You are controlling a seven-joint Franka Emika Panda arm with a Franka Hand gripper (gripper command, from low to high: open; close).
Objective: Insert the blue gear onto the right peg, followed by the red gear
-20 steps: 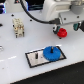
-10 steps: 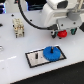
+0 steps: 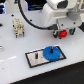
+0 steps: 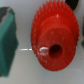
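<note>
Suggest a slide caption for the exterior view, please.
Blue gear seated on the grey plate; gripper at red gear.

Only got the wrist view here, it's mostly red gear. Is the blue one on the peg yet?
Observer: Yes. In the exterior view the blue gear lies flat on the grey plate, at the end toward that view's right.
Operator: Where's the red gear relative to the plate?
Observer: The red gear is off the plate, farther back on the white table, under the gripper.
Operator: Is it gripped?
Observer: No. The arm's body covers the fingers in the exterior view, but the wrist view shows a gap between the green finger on the left and the gear's toothed face.
Operator: Anything else on the plate?
Observer: A short dark pin stands free toward the exterior view's left.
</note>
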